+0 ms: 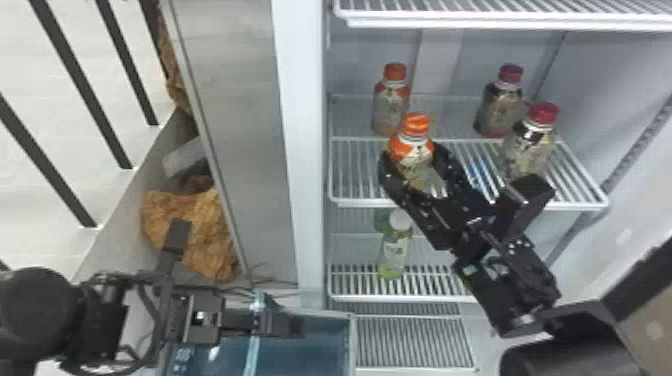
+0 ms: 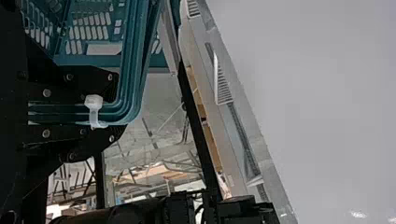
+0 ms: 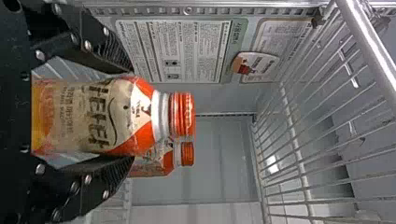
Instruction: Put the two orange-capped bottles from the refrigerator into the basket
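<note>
My right gripper [image 1: 412,167] is in the refrigerator, its fingers around the front orange-capped bottle [image 1: 416,145], which stands upright near the middle shelf's front. In the right wrist view, the right gripper [image 3: 128,116] is closing on this bottle [image 3: 126,116], a finger at each side. Behind it is the second orange-capped bottle [image 1: 392,102], also seen partly covered in that view [image 3: 159,161]. At the lower left, my left gripper [image 1: 280,322] is at the teal basket [image 1: 320,345]. The left wrist view has the left gripper [image 2: 114,105] shut on the basket's handles [image 2: 133,74].
Two red-capped bottles [image 1: 502,102] [image 1: 532,140] stand on the same shelf [image 1: 350,202], to the right. One shelf lower is a green bottle [image 1: 395,250]. A wire shelf [image 1: 475,22] lies above. The refrigerator's white side edge [image 1: 300,150] rises left of the bottles.
</note>
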### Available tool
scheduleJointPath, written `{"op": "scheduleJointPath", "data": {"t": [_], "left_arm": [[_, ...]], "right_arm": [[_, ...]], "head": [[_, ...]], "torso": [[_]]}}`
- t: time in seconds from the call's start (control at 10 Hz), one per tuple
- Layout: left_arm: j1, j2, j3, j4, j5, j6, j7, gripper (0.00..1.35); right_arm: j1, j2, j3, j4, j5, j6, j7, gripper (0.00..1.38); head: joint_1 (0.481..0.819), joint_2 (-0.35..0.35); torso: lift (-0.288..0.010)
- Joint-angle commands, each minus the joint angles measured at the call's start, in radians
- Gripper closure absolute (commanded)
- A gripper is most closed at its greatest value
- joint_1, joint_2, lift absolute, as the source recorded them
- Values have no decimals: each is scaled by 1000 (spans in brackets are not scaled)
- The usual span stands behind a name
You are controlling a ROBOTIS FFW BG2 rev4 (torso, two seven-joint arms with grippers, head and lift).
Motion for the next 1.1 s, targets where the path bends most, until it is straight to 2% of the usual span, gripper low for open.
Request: {"op": "scheduleJointPath", "data": {"t": [0.0,0.2,0.4,0.6,1.0], "left_arm": [[2,0,-1,0,2,1,0,1207],[2,0,-3,0,2,1,0,1207],[2,0,-1,0,2,1,0,1207],[0,0,3,0,2,1,0,1207],[0,0,5,0,0,1,0,1207]], "right_arm": [[3,0,-3,-8,4,4,0,805],[25,-1,-7,-52,-10,7,0,805],[64,-9,-7,-155,-52,21,14,805],[147,-15,-27,-319,-84,107,51,805],[331,-15,-109,-533,-111,284,173,805]], "head": [[695,-14],[695,-15],[695,-16],[695,-7],[695,12]], "torso": [[-40],[-40],[-40],[-40],[-40]]}}
